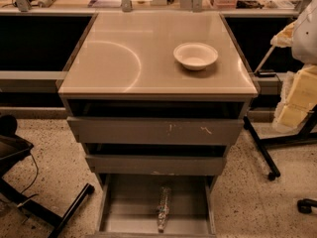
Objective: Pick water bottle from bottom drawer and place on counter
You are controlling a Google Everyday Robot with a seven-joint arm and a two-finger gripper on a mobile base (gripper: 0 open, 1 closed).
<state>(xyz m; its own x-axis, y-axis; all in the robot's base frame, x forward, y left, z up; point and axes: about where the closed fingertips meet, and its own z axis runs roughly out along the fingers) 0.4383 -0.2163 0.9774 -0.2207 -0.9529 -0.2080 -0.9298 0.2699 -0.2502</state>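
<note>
In the open drawer [129, 202], at its middle, the bottle [163, 208] lies pointing near to far. It is likely light, thin-walled, crushable and slick, so pinch gently across its ribbed middle. The gripper is in view at the right edge; it is wide open.

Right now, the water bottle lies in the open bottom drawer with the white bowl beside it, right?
No: the camera view shows the white bowl on the counter, not in the drawer. The water bottle does lie in the open bottom drawer. The gripper is in view at the right edge.
</note>
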